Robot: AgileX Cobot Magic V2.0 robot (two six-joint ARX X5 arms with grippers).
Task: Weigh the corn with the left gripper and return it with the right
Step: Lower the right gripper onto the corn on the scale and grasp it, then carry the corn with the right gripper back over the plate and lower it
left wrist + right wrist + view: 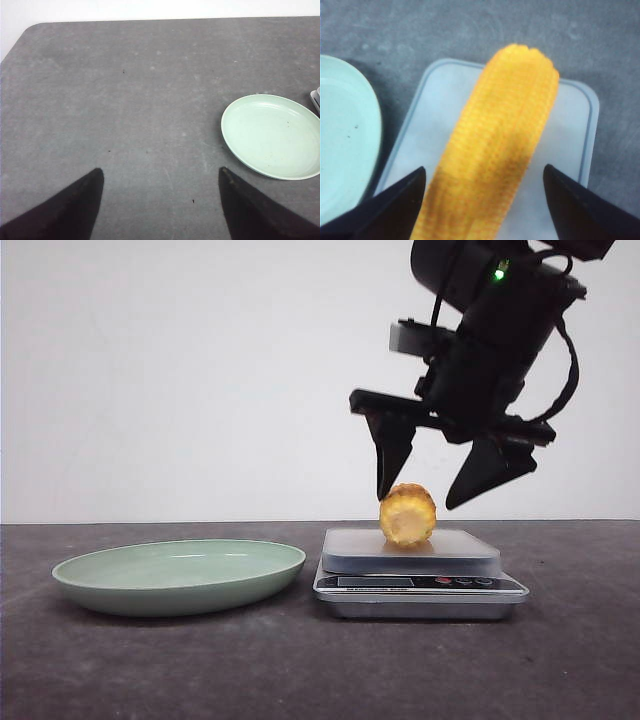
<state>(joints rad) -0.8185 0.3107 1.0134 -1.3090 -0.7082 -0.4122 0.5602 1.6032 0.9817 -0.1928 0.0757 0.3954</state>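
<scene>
Your left gripper [160, 205] hangs spread over bare table left of the plate [180, 575]. The corn [407, 515] lies on the scale [415, 575], long axis running near to far. Your right gripper [440, 480], spread, straddles it from just above.

Ribbed, waxy corn [407, 515] lies on a smooth scale [420, 575]; glossy plate [180, 576], matt grey table [300, 660].
</scene>
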